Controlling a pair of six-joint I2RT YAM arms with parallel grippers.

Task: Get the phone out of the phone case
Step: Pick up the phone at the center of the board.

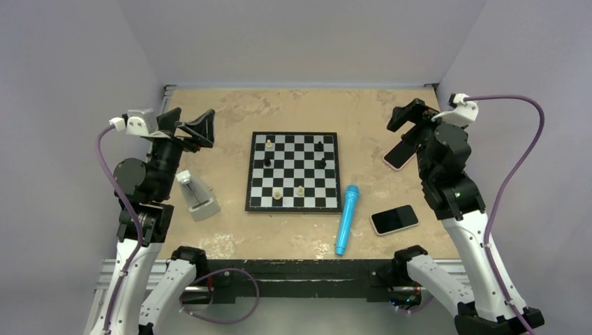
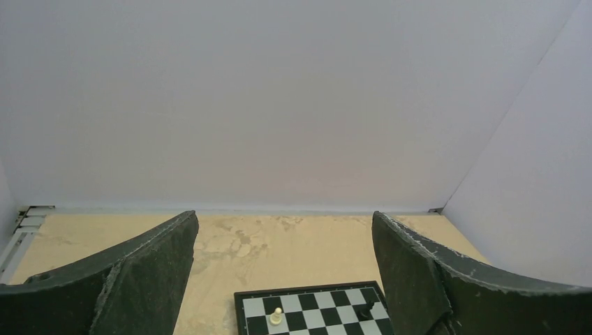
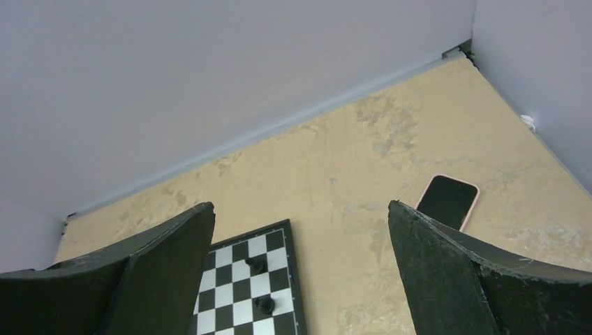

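Tan table [image 1: 223, 115] carries 1 pink phone case [image 1: 398, 155], phone [image 3: 447, 201] inside.

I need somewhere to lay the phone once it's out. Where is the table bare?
Bare: the wide strip between the chessboard and the back wall, and the gap between the board and the white wedge-shaped object. Crowded: the right side, where the blue microphone, a white-edged phone and the pink-cased phone lie.
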